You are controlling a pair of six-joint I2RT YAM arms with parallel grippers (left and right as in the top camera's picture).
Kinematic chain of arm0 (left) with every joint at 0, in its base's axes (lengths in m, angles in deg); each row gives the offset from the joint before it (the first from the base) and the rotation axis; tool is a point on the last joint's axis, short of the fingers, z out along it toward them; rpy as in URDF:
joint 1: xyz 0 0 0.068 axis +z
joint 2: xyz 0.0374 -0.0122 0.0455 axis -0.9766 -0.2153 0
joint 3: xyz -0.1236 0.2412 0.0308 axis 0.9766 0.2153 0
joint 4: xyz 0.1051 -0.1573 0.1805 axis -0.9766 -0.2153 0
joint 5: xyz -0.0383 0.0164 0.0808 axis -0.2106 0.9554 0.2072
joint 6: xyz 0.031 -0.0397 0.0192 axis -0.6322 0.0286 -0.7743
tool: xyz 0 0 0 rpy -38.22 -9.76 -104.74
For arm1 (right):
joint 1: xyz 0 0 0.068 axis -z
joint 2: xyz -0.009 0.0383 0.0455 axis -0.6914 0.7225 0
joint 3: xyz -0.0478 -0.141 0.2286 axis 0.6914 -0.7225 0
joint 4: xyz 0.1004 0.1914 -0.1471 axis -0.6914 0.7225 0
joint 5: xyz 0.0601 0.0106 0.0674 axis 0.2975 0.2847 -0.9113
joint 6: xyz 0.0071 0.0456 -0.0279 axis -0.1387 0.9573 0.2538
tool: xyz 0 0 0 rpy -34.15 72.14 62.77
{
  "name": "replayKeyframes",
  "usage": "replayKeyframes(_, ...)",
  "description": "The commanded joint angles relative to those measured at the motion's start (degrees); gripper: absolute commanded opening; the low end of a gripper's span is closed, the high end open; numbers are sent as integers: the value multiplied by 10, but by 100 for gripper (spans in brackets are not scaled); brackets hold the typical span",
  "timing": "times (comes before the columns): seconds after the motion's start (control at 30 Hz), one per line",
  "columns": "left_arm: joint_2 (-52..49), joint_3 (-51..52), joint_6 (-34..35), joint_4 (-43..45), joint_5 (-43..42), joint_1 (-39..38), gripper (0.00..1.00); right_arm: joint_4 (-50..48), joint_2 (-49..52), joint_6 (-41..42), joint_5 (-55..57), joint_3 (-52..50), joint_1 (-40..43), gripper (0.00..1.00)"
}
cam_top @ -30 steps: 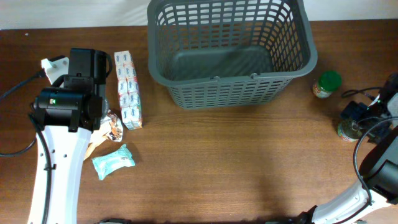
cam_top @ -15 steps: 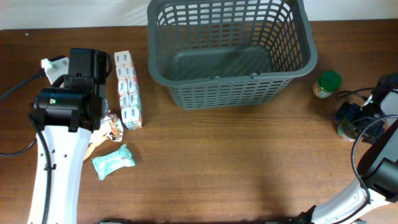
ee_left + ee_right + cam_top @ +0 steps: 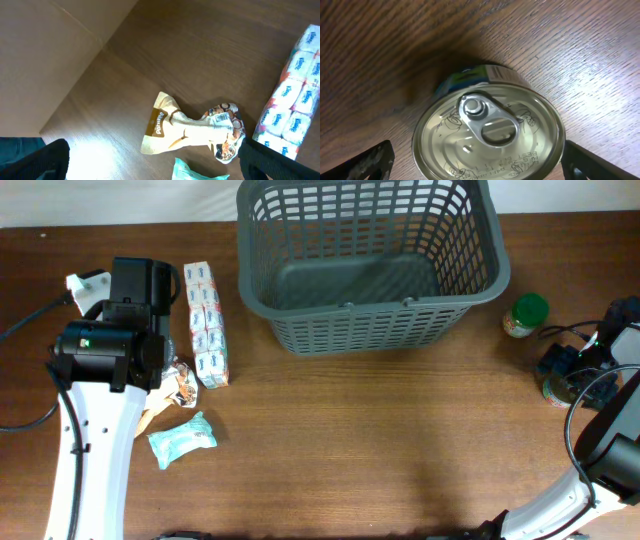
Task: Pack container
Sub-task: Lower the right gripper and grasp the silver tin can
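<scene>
The container, a large dark grey lattice basket [image 3: 370, 328], stands at the back centre with nothing in it. My right gripper [image 3: 480, 162] is open and hangs right over a silver pull-tab can [image 3: 487, 135], one finger on each side of it. In the overhead view the can [image 3: 558, 390] stands at the far right edge under the right gripper [image 3: 566, 370]. My left gripper [image 3: 155, 167] is open and empty above a crumpled tan snack bag [image 3: 187, 131] and a teal packet [image 3: 197, 171].
A pack of white tissue packets [image 3: 206, 325] lies left of the basket and also shows in the left wrist view [image 3: 295, 107]. A green-lidded jar [image 3: 524, 315] stands right of the basket, near the can. The teal packet [image 3: 183, 438] lies at front left.
My right gripper has shifted slightly left and down over the can. The left arm and the items have not moved.
</scene>
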Motion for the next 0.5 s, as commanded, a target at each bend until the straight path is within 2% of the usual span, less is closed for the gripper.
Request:
replayKeyframes(0.0, -1, -2, -1, 1, -6, 4, 100, -3, 5, -4, 13, -5, 0, 99)
replayKeyframes(0.47, -2, -2, -1, 1, -6, 4, 100, -9, 19, -6, 15, -8, 0, 99)
